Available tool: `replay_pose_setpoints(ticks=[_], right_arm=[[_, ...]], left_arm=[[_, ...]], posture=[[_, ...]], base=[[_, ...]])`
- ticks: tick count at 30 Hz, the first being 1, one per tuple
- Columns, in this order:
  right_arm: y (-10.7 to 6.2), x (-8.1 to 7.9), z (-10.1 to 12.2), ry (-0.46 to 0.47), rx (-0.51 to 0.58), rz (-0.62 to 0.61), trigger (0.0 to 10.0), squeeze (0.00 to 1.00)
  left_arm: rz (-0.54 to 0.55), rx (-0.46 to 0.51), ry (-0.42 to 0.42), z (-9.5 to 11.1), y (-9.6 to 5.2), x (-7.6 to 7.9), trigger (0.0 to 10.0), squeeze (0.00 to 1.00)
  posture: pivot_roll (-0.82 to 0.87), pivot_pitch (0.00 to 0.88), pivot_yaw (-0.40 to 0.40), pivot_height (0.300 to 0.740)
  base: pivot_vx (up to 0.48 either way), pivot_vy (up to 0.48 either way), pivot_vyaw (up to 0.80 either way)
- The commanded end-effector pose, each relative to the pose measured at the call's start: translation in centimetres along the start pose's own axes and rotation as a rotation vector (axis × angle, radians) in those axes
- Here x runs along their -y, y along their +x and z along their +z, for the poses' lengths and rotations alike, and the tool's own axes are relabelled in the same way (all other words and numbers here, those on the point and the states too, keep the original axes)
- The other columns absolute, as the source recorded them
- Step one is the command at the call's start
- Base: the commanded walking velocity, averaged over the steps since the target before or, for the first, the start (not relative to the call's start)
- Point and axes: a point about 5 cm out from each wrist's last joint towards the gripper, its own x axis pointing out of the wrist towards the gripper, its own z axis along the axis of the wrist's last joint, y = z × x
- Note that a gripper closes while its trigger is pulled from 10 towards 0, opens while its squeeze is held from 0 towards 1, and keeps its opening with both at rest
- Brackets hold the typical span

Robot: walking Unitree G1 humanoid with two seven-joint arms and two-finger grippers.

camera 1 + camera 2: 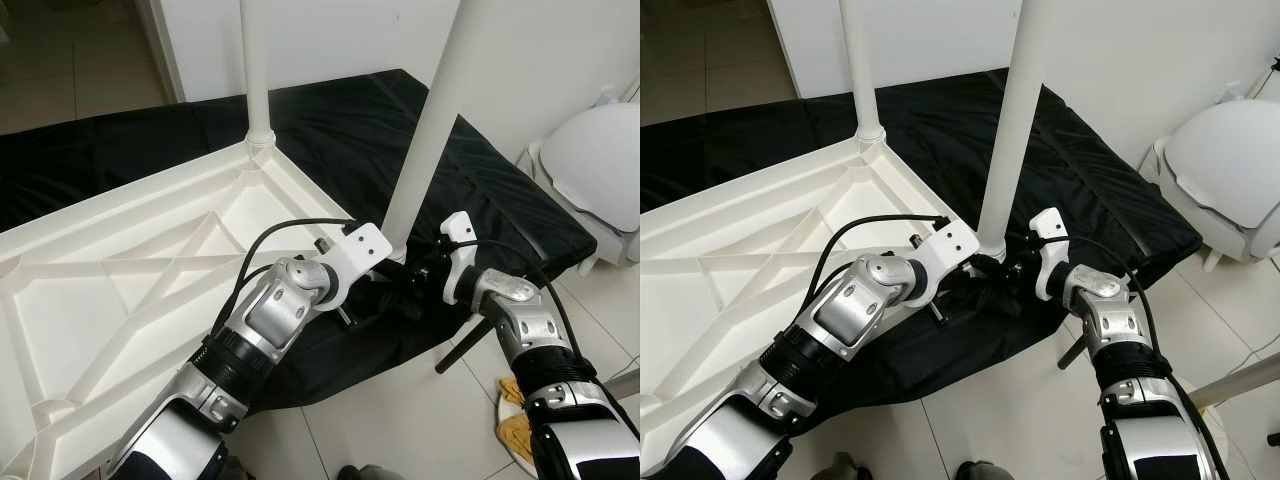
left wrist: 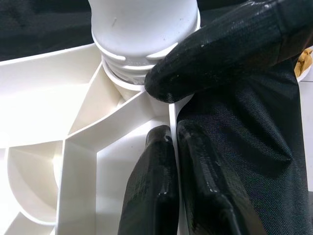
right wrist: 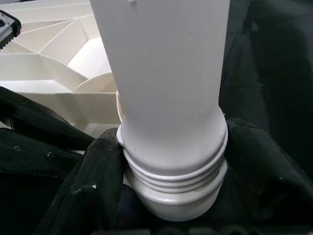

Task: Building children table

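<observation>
On black mat point(image 1: 480, 170), on a raised table: white plastic children table top point(image 1: 150, 260), upside down, ribbed underside facing up.
Table top position: lies on the mat; near corner overhangs toward tiled floor point(image 1: 400, 420).
Far leg point(image 1: 255, 60): white tube, upright, seated in far corner socket of table top.
Near leg point(image 1: 425, 130): white tube, tilted slightly, base at near corner socket, between both end effectors.
Thread detail: right wrist view shows near leg point(image 3: 166, 98) w/ threaded collar at base, some thread rings exposed above socket.
Left end effector point(image 1: 385, 275): at near corner, just beside leg base. Left wrist view: its two fingers point(image 2: 156, 191) side by side, along edge of table top rim; rim between them.
Right end effector point(image 1: 1015, 268): at base of near leg, opp. side. Right wrist view: black fingers point(image 3: 93, 181) on either side of threaded collar, touching it; clamped on near leg.
Left arm: silver, reaches across table top, black cable looped over wrist.
Right arm: silver, reaches in from the right over floor.
Surroundings: white rounded chair point(image 1: 600, 160) on floor to the right of the mat; white wall behind.
</observation>
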Motion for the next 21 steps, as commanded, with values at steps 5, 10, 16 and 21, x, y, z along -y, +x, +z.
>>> replay_pose_setpoints(ticks=[5,10,16,21], right_arm=[[0.2,-0.5,-0.6,0.032,0.015,-0.037,0.0,0.0],[0.9,-1.1,-1.0,0.044,0.007,-0.146,0.0,0.0],[2.0,-2.1,-1.2,0.108,0.013,-0.335,0.0,0.0],[3.6,-4.2,-1.1,0.222,0.021,-0.554,0.0,0.0]], left_arm=[[-0.009,0.0,0.031,0.5,0.2,0.1,10.0,0.0],[-0.007,0.006,0.031,0.8,0.2,0.1,10.0,0.0],[-0.001,0.012,0.029,0.9,0.2,0.1,10.0,0.0],[0.006,0.01,0.03,0.9,0.1,0.0,10.0,0.0]], posture=[[-0.09,0.101,0.007,0.74],[-0.08,0.101,-0.004,0.74],[-0.08,0.102,-0.012,0.74],[-0.08,0.1,-0.014,0.74]], base=[[0.0,0.0,0.0],[0.0,0.0,0.0],[0.0,0.0,0.0],[0.0,0.0,0.0]])
